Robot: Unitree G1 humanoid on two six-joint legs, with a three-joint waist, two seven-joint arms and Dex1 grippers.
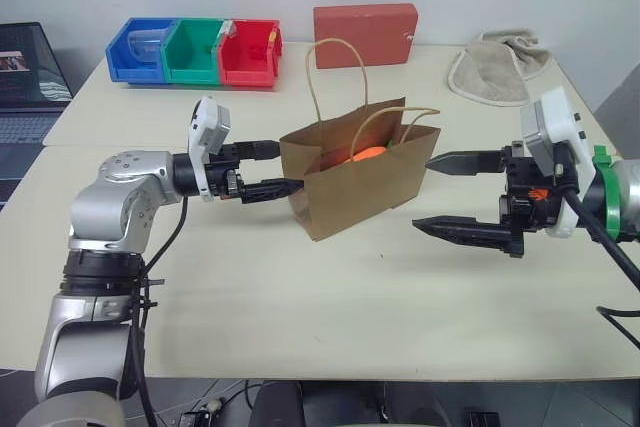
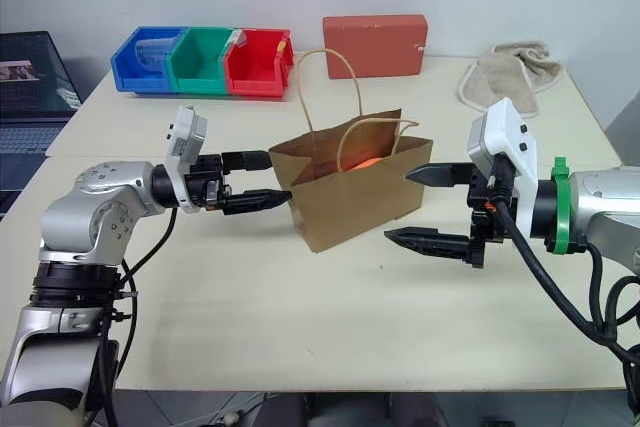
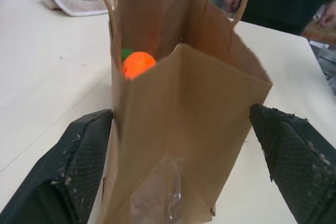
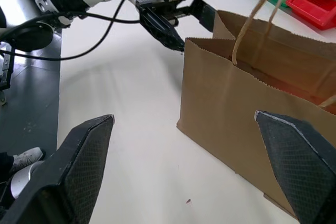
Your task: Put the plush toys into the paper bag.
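Fingers (image 1: pixel 268 188) spread beside upright brown paper bag (image 1: pixel 365 187), orange carrot (image 1: pixel 368 154) inside

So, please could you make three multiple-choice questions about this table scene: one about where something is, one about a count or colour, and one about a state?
1. Where does the paper bag stand?
A. between the two grippers
B. inside the red bin
C. on the towel

2. How many storage bins stand in the row at the back of the table?
A. two
B. three
C. five

3. How are the fingers of the right gripper?
A. shut on a handle of the bag
B. shut on nothing
C. open, holding nothing

Answers:
1. A, the left gripper is at one end of the bag and the right gripper at the other.
2. B, one blue, one green and one red.
3. C, its two fingers stand wide apart with only air between them.
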